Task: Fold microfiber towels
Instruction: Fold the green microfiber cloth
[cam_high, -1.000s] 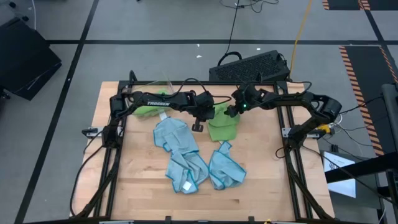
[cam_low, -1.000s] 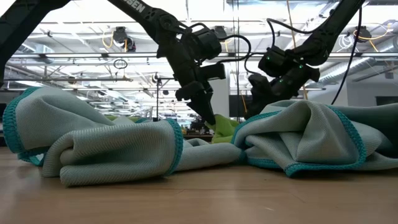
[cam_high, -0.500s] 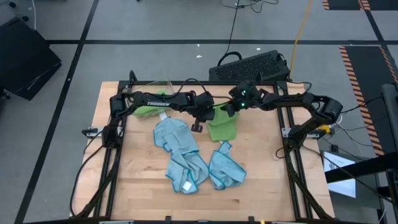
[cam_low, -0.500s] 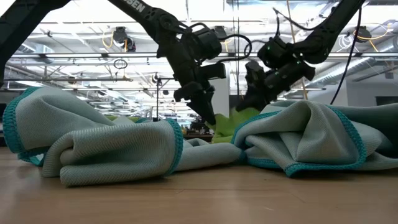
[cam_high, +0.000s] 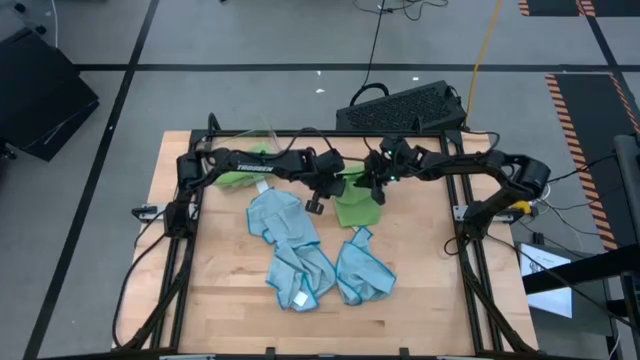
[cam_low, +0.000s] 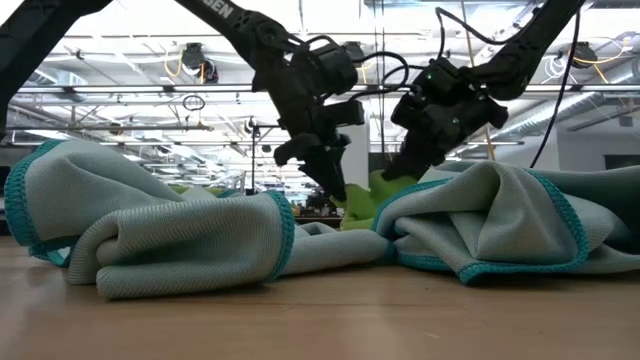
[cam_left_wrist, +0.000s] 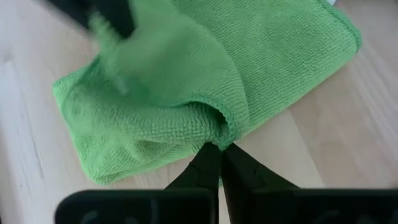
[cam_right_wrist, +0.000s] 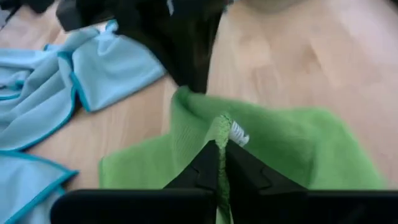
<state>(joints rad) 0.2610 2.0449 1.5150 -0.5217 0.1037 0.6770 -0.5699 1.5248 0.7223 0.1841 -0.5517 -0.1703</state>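
Note:
A lime green microfiber towel (cam_high: 356, 208) lies at the table's far middle, partly raised between both grippers. My left gripper (cam_high: 318, 200) is shut on its left side, and my right gripper (cam_high: 374, 187) is shut on its far right edge by the white tag (cam_right_wrist: 238, 133). In the low view the green towel (cam_low: 366, 203) shows behind the blue ones, below my left gripper (cam_low: 333, 188) and my right gripper (cam_low: 396, 170). Two light blue towels (cam_high: 281, 216), (cam_high: 301, 276), (cam_high: 362, 270) lie crumpled nearer the front. My left gripper pinches the green towel's hemmed edge (cam_left_wrist: 227, 129) between its two fingertips, coming from above on a slant. That edge is drawn up into a small peak, and the towel's near part lies on the table. My right gripper pinches the green towel's hemmed edge right beside the white tag (cam_right_wrist: 219, 124) between its two fingers, slanting down from the table's right. That edge is lifted off the table and the cloth slopes down from it to the wood.
More lime green cloth (cam_high: 236, 178) lies under the left arm at the far left. A black keyboard-like object (cam_high: 400, 105) sits on the floor beyond the far edge. Bare wood shows along the table's left side, right side and front edge.
My right gripper has shut on the green towel's far right edge, risen with it, and gone a little toward the table's left. That edge now stands lifted above the table, while the towel's near part has stayed down.

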